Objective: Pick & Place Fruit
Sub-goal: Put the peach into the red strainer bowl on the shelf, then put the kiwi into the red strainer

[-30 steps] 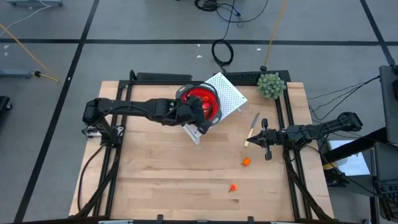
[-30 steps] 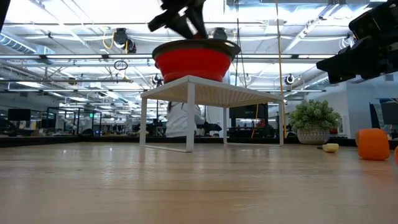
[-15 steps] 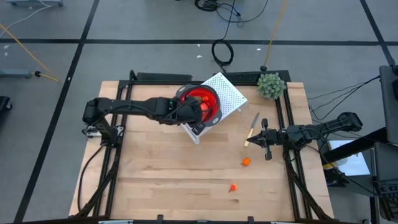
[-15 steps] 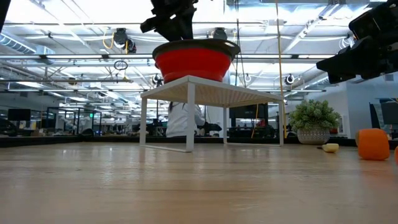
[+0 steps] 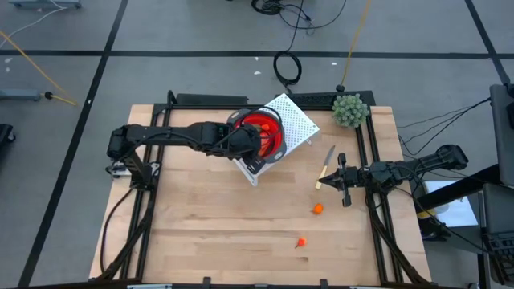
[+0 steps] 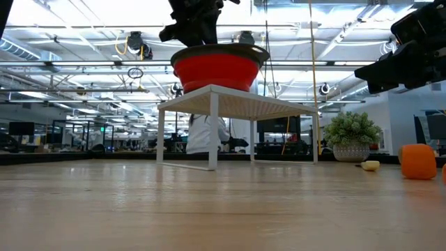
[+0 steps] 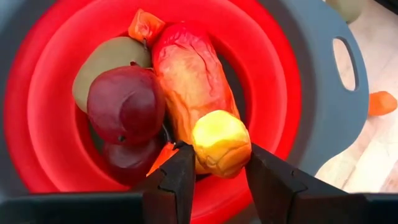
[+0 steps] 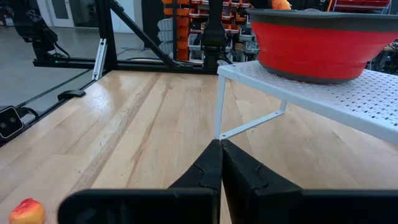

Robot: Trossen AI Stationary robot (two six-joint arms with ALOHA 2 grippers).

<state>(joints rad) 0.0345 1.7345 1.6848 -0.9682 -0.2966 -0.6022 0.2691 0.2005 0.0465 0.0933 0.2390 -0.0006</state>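
A red bowl [image 5: 262,132] with a grey rim [image 7: 336,106] stands on a white perforated rack [image 5: 294,122]. In it lie a long red-and-yellow fruit [image 7: 189,74], a brown oval [image 7: 106,59], dark red balls [image 7: 124,102] and an orange bit [image 7: 145,26]. My left gripper [image 7: 219,152] hangs over the bowl, part open around a small yellow fruit piece [image 7: 221,142]. My right gripper [image 5: 331,181] waits shut and level at the table's right side. My left gripper has the yellow fruit piece between its two fingers. The fingers come slanting down from the table's left. The piece sits over the long red-and-yellow fruit inside the bowl; whether it touches that fruit I cannot tell.
Two orange bits [image 5: 318,209] [image 5: 301,241] lie on the bare wood right of centre. A pale-handled knife [image 5: 325,167] lies beside my right gripper, and a green plant [image 5: 350,110] stands at the far right corner. A small red-yellow piece [image 8: 26,211] lies near the right fingers.
My left gripper has tipped more steeply down over the bowl and turned a little, keeping the yellow piece between its fingers. The bowl and rack have stayed in place.
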